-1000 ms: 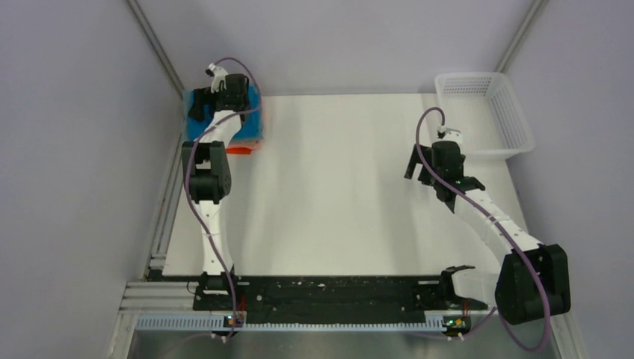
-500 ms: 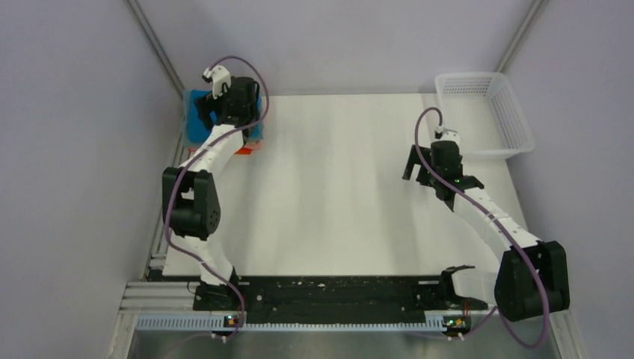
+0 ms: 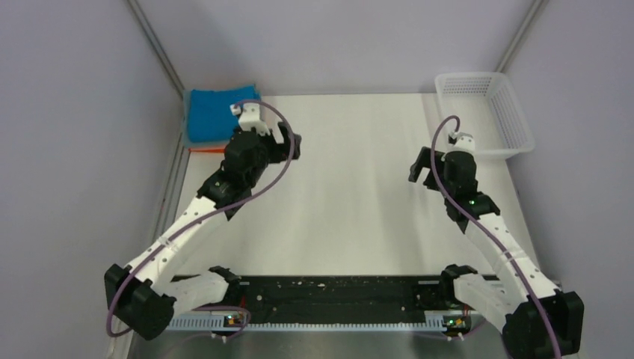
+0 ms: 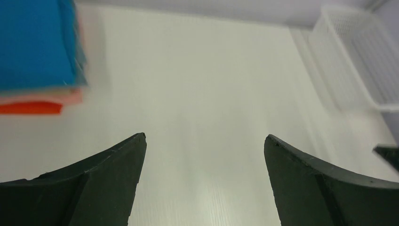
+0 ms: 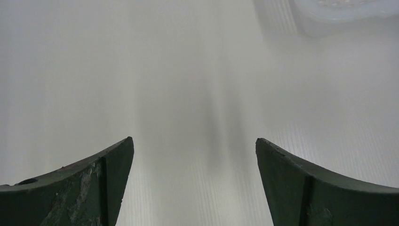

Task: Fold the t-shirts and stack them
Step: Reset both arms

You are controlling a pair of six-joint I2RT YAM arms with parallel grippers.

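Note:
A stack of folded t-shirts sits at the table's far left corner, with the bright blue one [image 3: 213, 116] on top and an orange edge [image 3: 203, 149] below it. The left wrist view shows the blue shirt [image 4: 35, 42] over a salmon pink layer [image 4: 51, 97] and an orange layer [image 4: 30, 108]. My left gripper [image 3: 290, 142] is open and empty, to the right of the stack and apart from it, and it also shows in the left wrist view [image 4: 204, 139]. My right gripper [image 3: 420, 166] is open and empty over bare table, as its wrist view [image 5: 194, 141] also shows.
A white plastic mesh basket [image 3: 516, 120] stands at the far right corner; it also shows in the left wrist view [image 4: 357, 61] and the right wrist view [image 5: 339, 12]. Grey walls close in the table's left, back and right sides.
My left arm has pulled back from over the stack and swung right and nearer, uncovering the blue shirt. My right gripper has risen slightly.

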